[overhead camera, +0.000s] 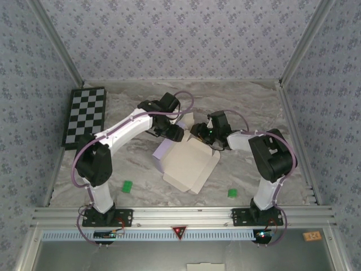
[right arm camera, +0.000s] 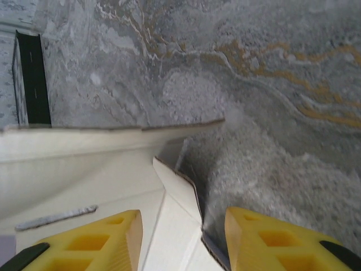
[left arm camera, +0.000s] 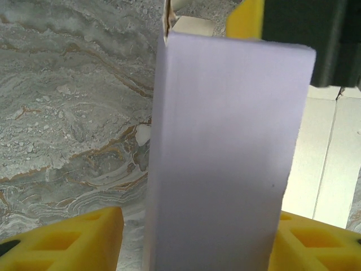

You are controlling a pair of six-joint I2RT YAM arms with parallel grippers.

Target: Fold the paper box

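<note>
Both left fingers (left arm camera: 67, 240) and right fingers (right arm camera: 90, 245) half-open, loosely astride paper box (left arm camera: 225, 158) panels.

White links and black joints are seen on the left arm (overhead camera: 121, 131) and right arm (overhead camera: 269, 161). Pale purple cables (overhead camera: 75, 164) are looped along both. Yellow cut-out fingers (right arm camera: 93, 243) are fitted.

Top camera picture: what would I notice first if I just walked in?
The big cream-white paper box, half unfolded in the middle of the marble table, with the left arm and right arm bending in over its far edge. Then the black-and-white checkerboard at the far left.
</note>
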